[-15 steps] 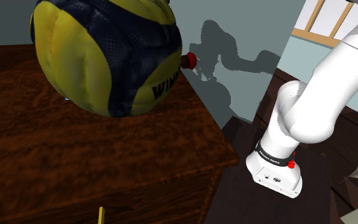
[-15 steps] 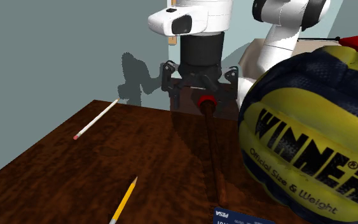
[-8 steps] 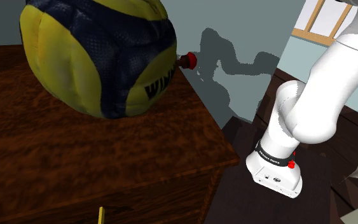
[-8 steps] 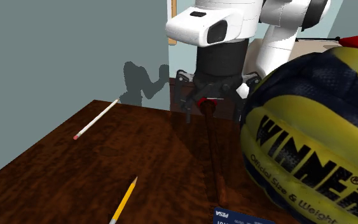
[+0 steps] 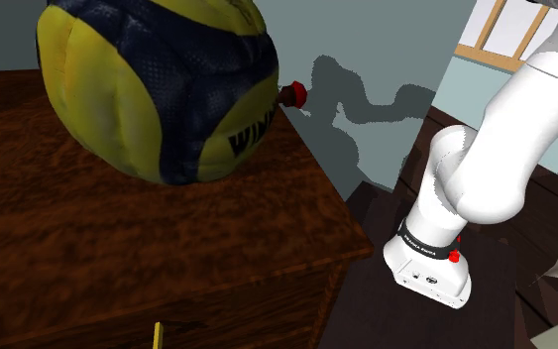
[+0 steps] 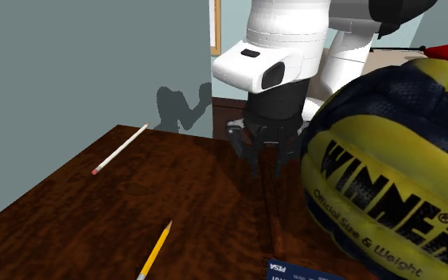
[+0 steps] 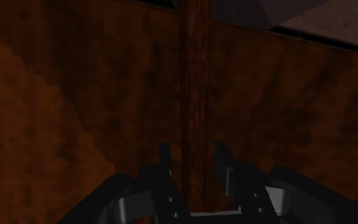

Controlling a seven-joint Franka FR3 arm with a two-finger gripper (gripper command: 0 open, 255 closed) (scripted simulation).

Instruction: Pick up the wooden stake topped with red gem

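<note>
You've got a dark wooden table (image 5: pixel 217 248), with the white arm (image 5: pixel 485 169) rising from its stand at the shoulder view's lower right. A big yellow-and-navy volleyball (image 6: pixel 389 183) marked WINNER sits on the table, on the second exterior view's right. The gripper (image 6: pixel 266 161) is down at the tabletop just beside the ball. Its fingers (image 7: pixel 165 160) stand apart, one on each side of the stake's shaft. A slim gap shows on one side, so nothing is clamped. The wooden stake (image 7: pixel 195 89) lies flat on the table, running out from between the fingers along the ball's side. A white pencil (image 6: pixel 120 149) lies near the wall and a yellow pencil (image 6: pixel 157 249) lies nearer the camera, both well apart from the stake. A blue card (image 6: pixel 294 270) sits near the stake's other end. The stake's red gem (image 5: pixel 292 94) pokes out past the ball at the table's far edge in the shoulder view.
</note>
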